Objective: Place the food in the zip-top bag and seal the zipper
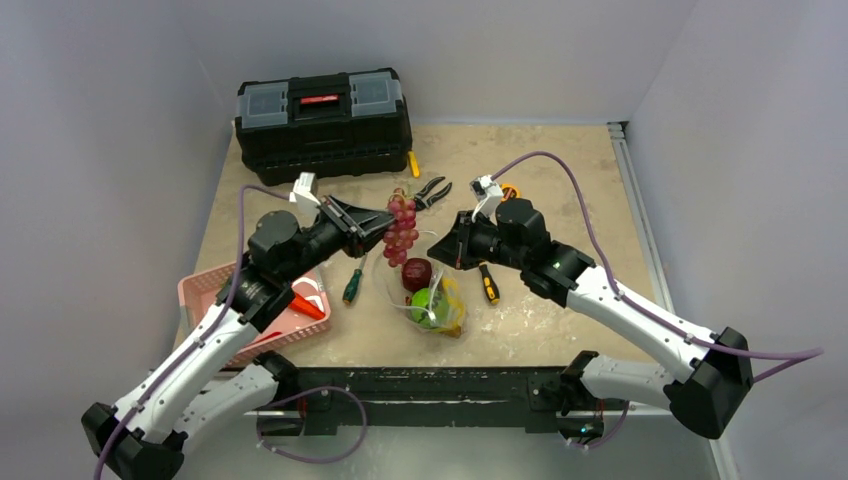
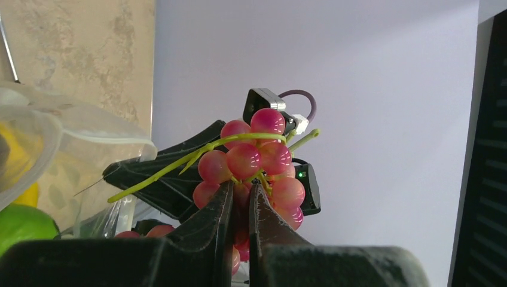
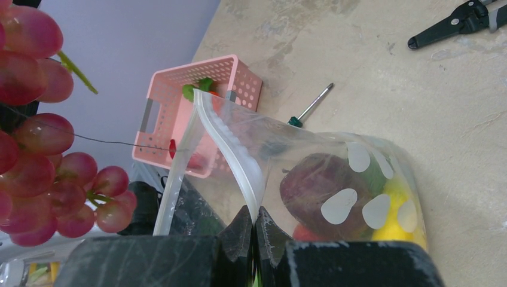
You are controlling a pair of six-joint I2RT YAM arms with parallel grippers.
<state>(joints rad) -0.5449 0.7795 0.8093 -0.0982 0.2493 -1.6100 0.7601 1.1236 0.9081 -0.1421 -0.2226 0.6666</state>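
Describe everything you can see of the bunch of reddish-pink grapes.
The bunch of glossy reddish-pink toy grapes looks plastic: round pink-to-red berries on thin yellow-green stems, one stem poking out sideways. It hangs in the air above the table, pinched by the left gripper, shut on it near its middle. It is next to the open mouth of the clear dotted zip-top bag; whether it touches the bag I cannot tell.

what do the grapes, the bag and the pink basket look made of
The grapes look like moulded plastic: glossy highlights, uniform green stem. The bag seems to be thin clear plastic film, crinkled, contents showing through. The basket is probably rigid pink plastic, matte, with perforated walls.
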